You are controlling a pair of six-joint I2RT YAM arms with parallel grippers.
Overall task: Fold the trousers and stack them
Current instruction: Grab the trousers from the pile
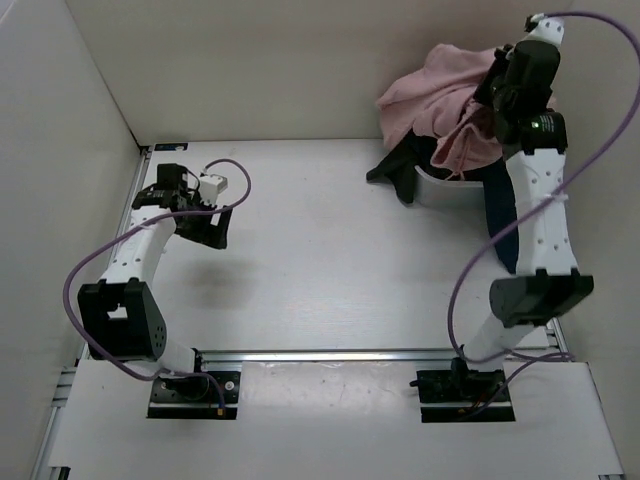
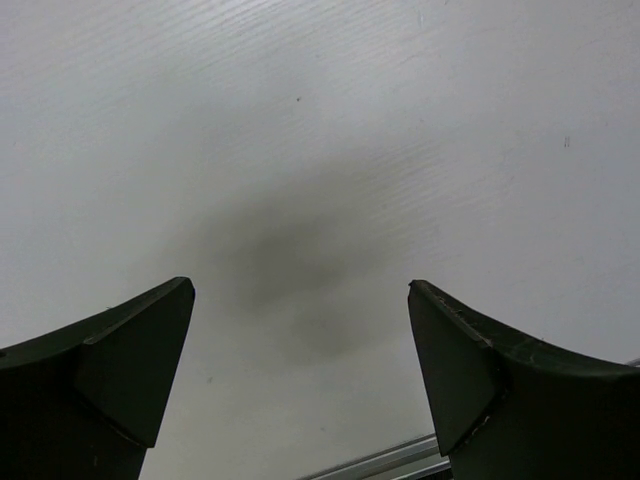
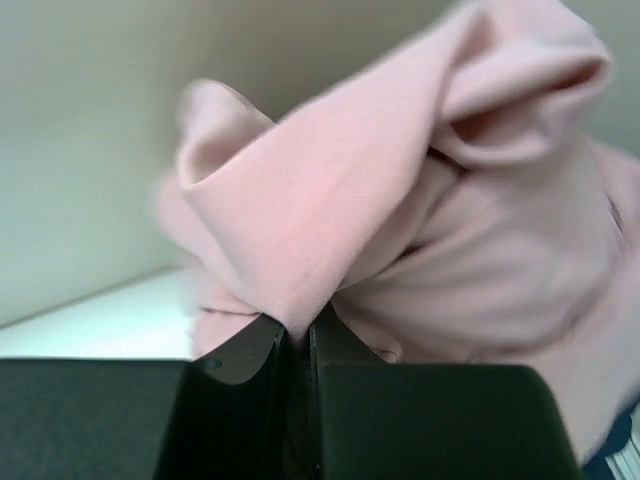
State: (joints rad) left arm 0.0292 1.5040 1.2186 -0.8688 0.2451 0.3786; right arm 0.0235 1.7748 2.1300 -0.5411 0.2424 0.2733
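Top external showed the white worktop (image 1: 330, 270) and, at its far right corner, a pale bin (image 1: 452, 192) draped with dark garments (image 1: 398, 165). Above it hung the dusty-pink trousers (image 1: 430, 95), bunched, one fold of them clenched between the fingers of my right claw (image 3: 298, 340). My left claw (image 2: 300, 290) stood released near the far left corner, holding nothing. I judged this to be the fetching step. Next, the trousers would need carrying to mid-worktop and spreading flat for folding.
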